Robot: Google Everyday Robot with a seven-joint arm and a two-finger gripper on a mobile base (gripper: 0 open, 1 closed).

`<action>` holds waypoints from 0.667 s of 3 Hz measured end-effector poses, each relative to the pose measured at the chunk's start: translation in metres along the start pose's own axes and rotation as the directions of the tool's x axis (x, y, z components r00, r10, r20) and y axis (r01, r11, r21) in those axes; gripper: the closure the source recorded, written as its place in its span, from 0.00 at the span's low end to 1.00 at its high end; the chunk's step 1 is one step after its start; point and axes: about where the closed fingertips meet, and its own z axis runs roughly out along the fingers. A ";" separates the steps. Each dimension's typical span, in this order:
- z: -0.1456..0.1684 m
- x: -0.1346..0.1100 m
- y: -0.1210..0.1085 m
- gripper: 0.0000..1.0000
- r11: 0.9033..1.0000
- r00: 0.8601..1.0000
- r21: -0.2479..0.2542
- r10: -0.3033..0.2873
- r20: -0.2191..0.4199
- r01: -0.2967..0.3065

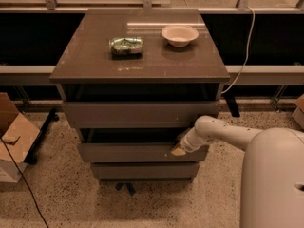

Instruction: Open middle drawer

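Note:
The middle drawer (133, 153) is the second of three grey-brown flat fronts in the cabinet; it stands out a little from the cabinet, with a dark gap above its top edge. The top drawer (137, 114) also stands out slightly. My gripper (179, 148) sits at the right end of the middle drawer's top edge, at the end of my white arm (223, 133) that reaches in from the right. A pale tip shows against the drawer front.
A green crushed can (126, 46) and a pale bowl (179, 34) sit on the cabinet top (95, 61). A cardboard box (13, 141) stands on the floor at the left. A white cable (243, 56) hangs at the right. My white body (275, 184) fills the lower right.

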 end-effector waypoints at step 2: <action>0.004 0.000 0.004 0.04 1.000 1.000 -0.015 -0.013 -0.006 0.013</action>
